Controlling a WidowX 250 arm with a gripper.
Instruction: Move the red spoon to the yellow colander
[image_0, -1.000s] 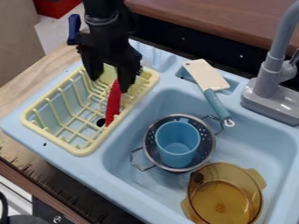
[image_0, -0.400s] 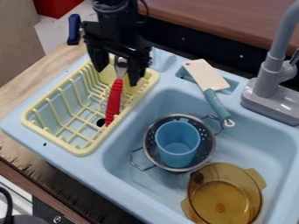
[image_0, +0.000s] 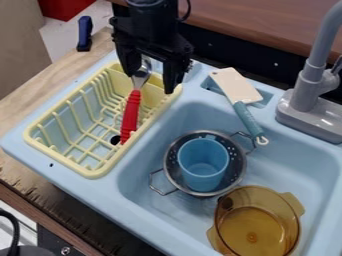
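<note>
"Where's the spoon?"

"Red spoon (image_0: 131, 114) in the yellow rack (image_0: 93, 174), handle running near and slightly left from the gripper (image_0: 150, 83), metal end (image_0: 141, 75) far. I take the rack for the colander; placement looks done."

"Grip?"

"Fingers (image_0: 174, 75) apart, nothing clamped. On my feed they sit left and right of the metal end, so the opening crosses the spoon's long axis. Height gap: can't tell. I'd lift straight; sideways might snag it."

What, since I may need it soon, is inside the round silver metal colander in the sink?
A blue plastic cup sits in the colander, whose perforated wall shows around it. What lies beneath the cup is covered.
</note>
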